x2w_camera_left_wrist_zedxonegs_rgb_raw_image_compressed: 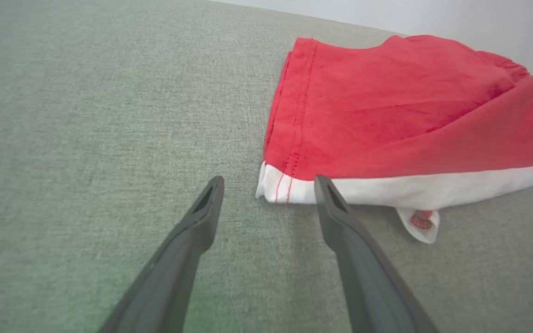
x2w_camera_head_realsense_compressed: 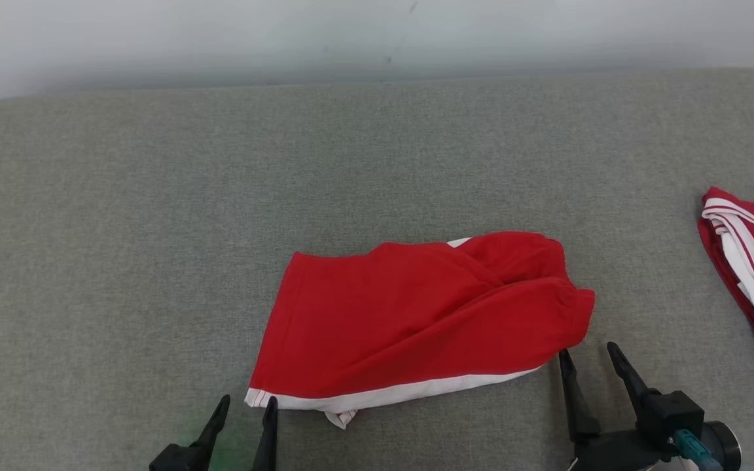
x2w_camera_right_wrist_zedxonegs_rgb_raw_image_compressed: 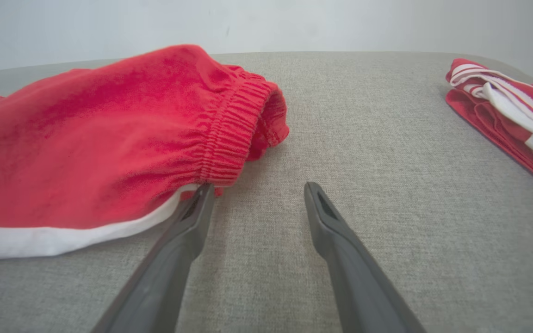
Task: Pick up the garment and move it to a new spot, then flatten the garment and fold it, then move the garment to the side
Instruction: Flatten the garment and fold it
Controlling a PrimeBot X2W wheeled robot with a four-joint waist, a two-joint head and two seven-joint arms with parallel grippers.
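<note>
The garment (x2w_camera_head_realsense_compressed: 416, 314) is a pair of red shorts with a white side stripe, lying folded on the grey surface near its front edge. My left gripper (x2w_camera_head_realsense_compressed: 246, 405) stands open at the garment's near left corner (x2w_camera_left_wrist_zedxonegs_rgb_raw_image_compressed: 275, 187), one finger beside the white hem. At the elastic waistband end (x2w_camera_right_wrist_zedxonegs_rgb_raw_image_compressed: 234, 134) my right gripper (x2w_camera_head_realsense_compressed: 590, 356) is open too, its left finger (x2w_camera_right_wrist_zedxonegs_rgb_raw_image_compressed: 197, 208) right by the stripe's end. The near left corner lies between my left gripper's fingertips.
A second red garment with white stripes (x2w_camera_head_realsense_compressed: 753, 275) lies bunched at the right edge of the grey fabric surface (x2w_camera_head_realsense_compressed: 154, 229), also seen in the right wrist view (x2w_camera_right_wrist_zedxonegs_rgb_raw_image_compressed: 507, 111). A pale wall runs behind the surface.
</note>
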